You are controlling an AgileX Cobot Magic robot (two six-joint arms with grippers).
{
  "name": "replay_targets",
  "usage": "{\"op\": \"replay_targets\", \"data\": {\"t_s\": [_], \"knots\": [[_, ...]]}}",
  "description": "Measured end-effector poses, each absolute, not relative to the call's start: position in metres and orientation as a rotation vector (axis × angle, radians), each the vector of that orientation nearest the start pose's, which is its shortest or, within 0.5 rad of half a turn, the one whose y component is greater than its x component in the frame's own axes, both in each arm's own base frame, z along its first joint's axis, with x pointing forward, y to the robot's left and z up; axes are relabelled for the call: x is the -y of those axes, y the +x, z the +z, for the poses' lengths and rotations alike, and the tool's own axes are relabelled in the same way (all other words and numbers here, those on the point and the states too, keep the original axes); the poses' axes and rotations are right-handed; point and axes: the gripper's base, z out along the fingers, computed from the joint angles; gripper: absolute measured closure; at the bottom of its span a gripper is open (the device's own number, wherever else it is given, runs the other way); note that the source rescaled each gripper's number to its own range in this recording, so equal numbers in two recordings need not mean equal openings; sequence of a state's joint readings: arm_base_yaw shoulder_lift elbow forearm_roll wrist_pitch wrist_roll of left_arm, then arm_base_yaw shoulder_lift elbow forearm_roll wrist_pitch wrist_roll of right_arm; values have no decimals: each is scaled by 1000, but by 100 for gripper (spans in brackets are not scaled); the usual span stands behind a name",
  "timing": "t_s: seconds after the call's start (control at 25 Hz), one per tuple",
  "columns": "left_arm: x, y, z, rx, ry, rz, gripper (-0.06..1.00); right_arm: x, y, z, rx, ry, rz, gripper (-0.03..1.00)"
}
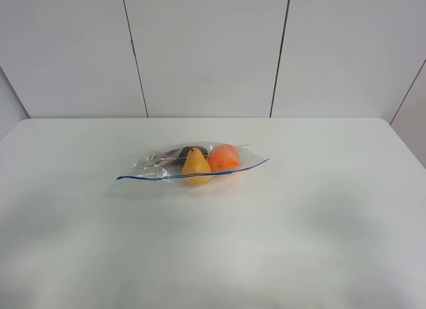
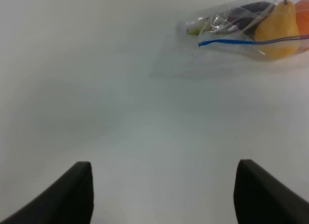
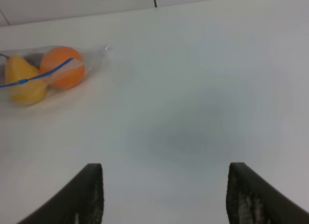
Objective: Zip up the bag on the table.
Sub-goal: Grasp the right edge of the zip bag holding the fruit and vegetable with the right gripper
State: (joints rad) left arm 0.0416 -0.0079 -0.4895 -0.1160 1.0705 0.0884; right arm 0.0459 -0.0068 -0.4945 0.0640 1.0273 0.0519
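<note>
The clear crinkly bag (image 1: 166, 164) lies in the middle of the white table (image 1: 319, 209), its thin blue seal strip (image 1: 193, 175) facing the front. Inside are a yellow pear (image 1: 196, 165), an orange (image 1: 224, 157) and a dark item (image 1: 181, 152). Neither gripper shows in the exterior high view. In the left wrist view the bag (image 2: 227, 33) lies far from my open, empty left gripper (image 2: 164, 192). In the right wrist view the bag (image 3: 94, 57) lies far from my open, empty right gripper (image 3: 164, 197).
A white panelled wall (image 1: 206, 49) stands behind the table's far edge. The table's rounded far corners show at left and right.
</note>
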Motion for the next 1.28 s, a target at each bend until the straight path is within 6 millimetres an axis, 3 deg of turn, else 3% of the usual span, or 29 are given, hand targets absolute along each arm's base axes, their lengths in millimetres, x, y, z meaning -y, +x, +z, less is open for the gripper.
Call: {"op": "replay_targets", "data": {"t_s": [0.88, 1.04, 1.16, 1.28], "knots": [[9, -5, 274, -2051, 54, -58, 7, -6, -4, 279, -2010, 4, 152, 11], [9, -5, 274, -2051, 54, -58, 7, -6, -3, 291, -1903, 9, 167, 11], [9, -5, 274, -2051, 54, -58, 7, -6, 6, 305, -1804, 22, 176, 11], [9, -5, 274, -2051, 54, -58, 7, -7, 33, 312, -1832, 38, 182, 11]]}}
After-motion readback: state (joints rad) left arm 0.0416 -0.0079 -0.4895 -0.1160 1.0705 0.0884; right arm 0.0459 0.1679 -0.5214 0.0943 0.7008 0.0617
